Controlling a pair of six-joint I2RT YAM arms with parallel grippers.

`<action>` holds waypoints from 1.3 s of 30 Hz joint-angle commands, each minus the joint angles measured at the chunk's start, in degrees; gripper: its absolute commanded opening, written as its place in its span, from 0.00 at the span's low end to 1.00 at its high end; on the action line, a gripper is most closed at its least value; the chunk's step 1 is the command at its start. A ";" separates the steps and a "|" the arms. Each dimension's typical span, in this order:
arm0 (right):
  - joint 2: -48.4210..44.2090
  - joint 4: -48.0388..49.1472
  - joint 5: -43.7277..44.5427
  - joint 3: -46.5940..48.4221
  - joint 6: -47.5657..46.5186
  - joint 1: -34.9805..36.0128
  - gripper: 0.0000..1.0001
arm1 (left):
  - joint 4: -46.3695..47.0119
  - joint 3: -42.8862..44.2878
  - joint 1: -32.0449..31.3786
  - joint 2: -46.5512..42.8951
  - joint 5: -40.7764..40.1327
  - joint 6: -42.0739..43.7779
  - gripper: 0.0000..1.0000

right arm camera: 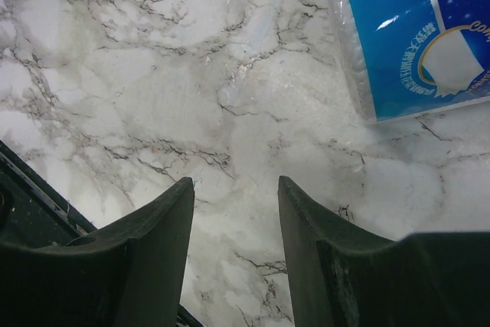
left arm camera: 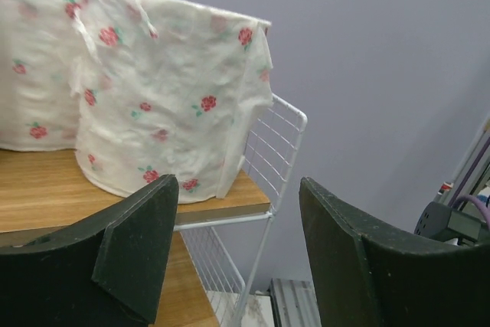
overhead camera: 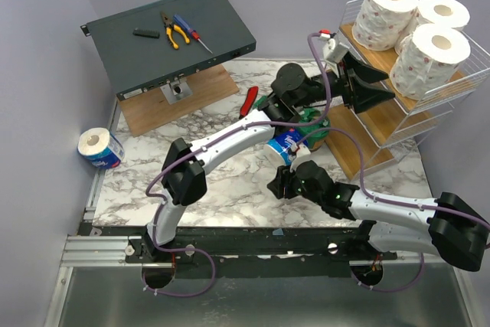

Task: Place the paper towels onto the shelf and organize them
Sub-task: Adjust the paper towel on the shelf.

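Paper towels (overhead camera: 417,24): three pink-speck rolls on shelf (overhead camera: 375,124) top tier. Left gripper (left arm camera: 239,189) spread, empty, beside it. Right gripper (right arm camera: 235,189) spread over table (right arm camera: 115,74), blue-wrapped roll (right arm camera: 413,36) near.

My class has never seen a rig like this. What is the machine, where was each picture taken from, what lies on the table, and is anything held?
These are two robot arms bolted at the near edge of a marble table. The wide picture looks down from above and behind them. The other two come from a camera on each wrist, so the dark shapes at the bottom belong to that arm. The left arm's fingers are open beside the shelf, where three white flowered rolls stand on the top tier. The right arm's fingers are open over the table, near a blue-wrapped roll. Another blue-wrapped roll lies far left. Nothing is held.
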 commanded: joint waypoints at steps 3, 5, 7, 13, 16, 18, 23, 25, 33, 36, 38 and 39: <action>-1.16 -0.81 1.74 -1.12 -0.51 0.46 0.51 | 6.06 -1.27 2.26 -5.35 -2.54 -1.37 0.66; -1.44 -0.79 1.83 -1.37 -0.40 0.44 0.51 | 4.01 2.48 2.67 -3.18 -3.03 -2.26 0.64; -1.75 -0.77 1.85 -1.64 -0.31 0.50 0.51 | 2.68 6.09 2.80 -0.51 -4.49 -3.26 0.61; -2.22 -0.94 2.08 -1.96 -0.15 0.44 0.50 | 0.45 17.17 2.81 7.83 -9.50 -6.50 0.52; -2.36 -0.44 2.03 -2.26 -0.26 0.48 0.50 | 0.77 18.59 2.72 10.28 -12.46 -9.39 0.50; -2.19 -0.33 2.03 -2.35 -0.29 0.54 0.50 | 0.84 18.59 2.72 10.99 -13.80 -10.89 0.50; -2.34 -0.01 1.83 -2.59 -0.21 0.50 0.49 | -0.64 21.10 2.21 13.14 -14.82 -12.57 0.50; -2.35 0.07 1.71 -2.67 -0.17 0.53 0.49 | -1.21 21.57 1.81 13.59 -15.05 -13.09 0.50; -2.60 0.05 1.83 -2.93 0.00 0.50 0.49 | -1.16 22.60 -0.47 14.83 -14.60 -12.89 0.50; -2.47 0.13 1.83 -2.91 0.08 0.49 0.49 | -1.08 22.56 -1.04 15.07 -14.67 -12.68 0.51; -2.38 0.17 1.84 -3.01 0.07 0.50 0.49 | -1.07 22.62 -1.35 15.25 -14.67 -12.71 0.51; -2.41 0.20 1.83 -2.97 0.12 0.44 0.49 | -1.11 22.55 -1.47 15.28 -14.67 -12.69 0.51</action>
